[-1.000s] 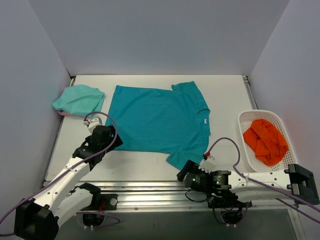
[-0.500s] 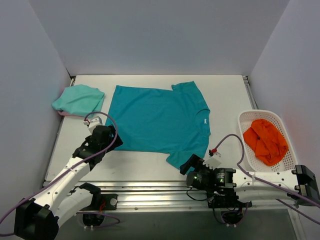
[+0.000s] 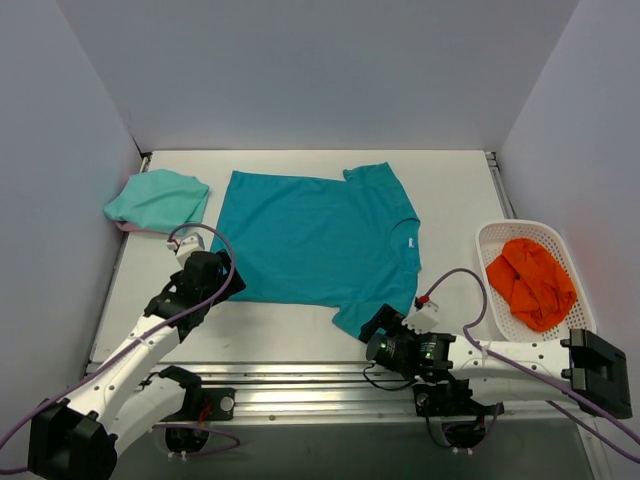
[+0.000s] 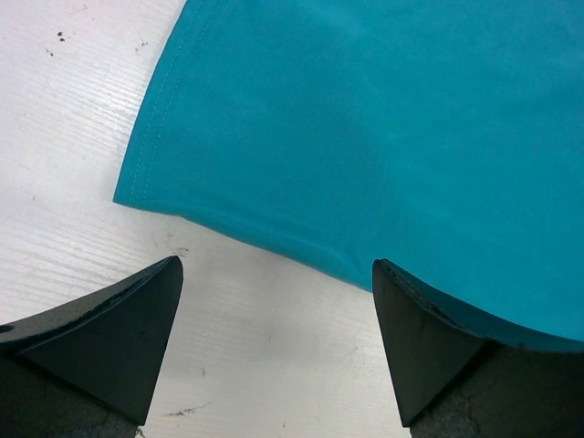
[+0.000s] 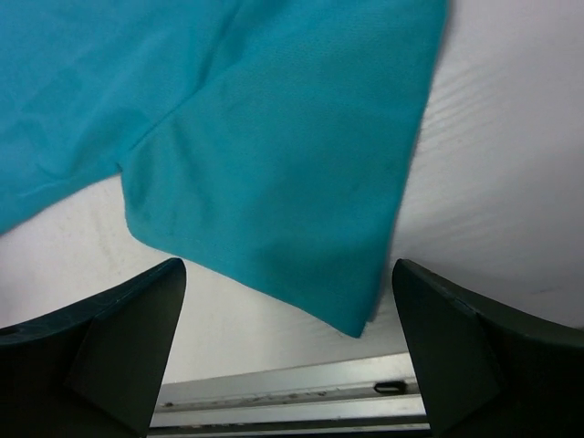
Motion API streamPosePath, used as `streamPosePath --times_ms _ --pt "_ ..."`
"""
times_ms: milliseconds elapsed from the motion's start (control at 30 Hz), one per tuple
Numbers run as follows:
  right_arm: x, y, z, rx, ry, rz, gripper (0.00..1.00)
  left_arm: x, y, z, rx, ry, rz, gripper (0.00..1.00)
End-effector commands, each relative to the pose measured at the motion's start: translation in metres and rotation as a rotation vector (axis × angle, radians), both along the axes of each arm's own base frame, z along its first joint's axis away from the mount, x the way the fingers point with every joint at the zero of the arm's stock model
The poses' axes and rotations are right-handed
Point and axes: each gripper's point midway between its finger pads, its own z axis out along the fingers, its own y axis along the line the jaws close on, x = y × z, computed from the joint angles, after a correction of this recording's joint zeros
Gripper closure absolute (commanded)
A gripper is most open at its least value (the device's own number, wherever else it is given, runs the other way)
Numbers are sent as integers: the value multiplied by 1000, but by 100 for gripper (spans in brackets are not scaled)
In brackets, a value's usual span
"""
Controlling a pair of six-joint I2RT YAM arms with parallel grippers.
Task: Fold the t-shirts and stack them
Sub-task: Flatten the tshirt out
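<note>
The deep teal t-shirt (image 3: 315, 240) lies spread flat on the white table, neck to the right. The paler mint t-shirt (image 3: 158, 198) lies folded on a pink one at the far left. My left gripper (image 3: 222, 285) is open and empty at the teal shirt's near-left hem corner; in the left wrist view the hem (image 4: 274, 228) runs just beyond the fingertips (image 4: 137, 319). My right gripper (image 3: 375, 325) is open and empty at the near sleeve; in the right wrist view the sleeve corner (image 5: 351, 315) lies between the spread fingers (image 5: 456, 328), above the table edge.
A white basket (image 3: 490, 240) holding an orange cloth (image 3: 530, 283) stands at the right. The metal rail (image 3: 300, 375) runs along the table's near edge. Grey walls close in the left, back and right sides.
My right gripper has moved up from the near rail towards the teal shirt's near sleeve and turned to face it. The left arm has not moved.
</note>
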Motion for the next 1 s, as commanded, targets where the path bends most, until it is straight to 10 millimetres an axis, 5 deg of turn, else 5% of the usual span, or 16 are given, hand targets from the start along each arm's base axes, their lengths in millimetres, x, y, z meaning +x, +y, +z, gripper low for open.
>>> streamPosePath --times_ms 0,367,433,500,600,767,967 --pt "-1 -5 -22 -21 42 11 8 6 -6 11 -19 -52 -23 6" --pt "0 -2 -22 -42 53 13 19 6 -6 12 -18 -56 -27 6" --pt "0 -3 -21 -44 52 14 36 6 -6 12 -18 -56 -27 6" --pt "-1 -6 -21 -54 55 15 68 4 -6 12 -23 -53 -29 6" --pt "-3 -10 -20 -62 63 7 99 -2 -1 7 -20 -22 3 6" --pt "-5 -15 -18 -53 59 2 100 -11 16 1 22 42 106 6" --pt "0 -16 -8 -35 22 -2 100 -15 11 -18 -17 80 149 6"
